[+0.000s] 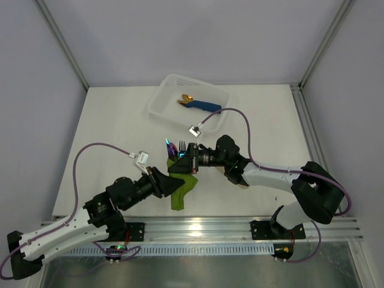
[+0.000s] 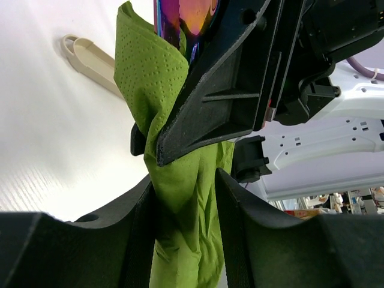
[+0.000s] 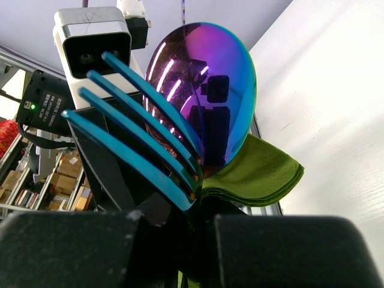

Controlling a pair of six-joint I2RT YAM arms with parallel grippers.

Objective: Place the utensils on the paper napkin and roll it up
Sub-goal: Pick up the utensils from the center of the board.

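White table, utensils inside napkin

Bright, even overhead light on the white matte tabletop, with only faint, soft-edged shadows and a small glare patch on the ribbed aluminium rail at the near edge. Sharp overhead view. Left wrist view: table washed out to near white, crisp dimpled texture on the thin olive-green paper napkin, dark foreground. Right wrist view: streaked highlights and mirror reflections on the iridescent purple-blue metal spoon, blurred background at the left edge.
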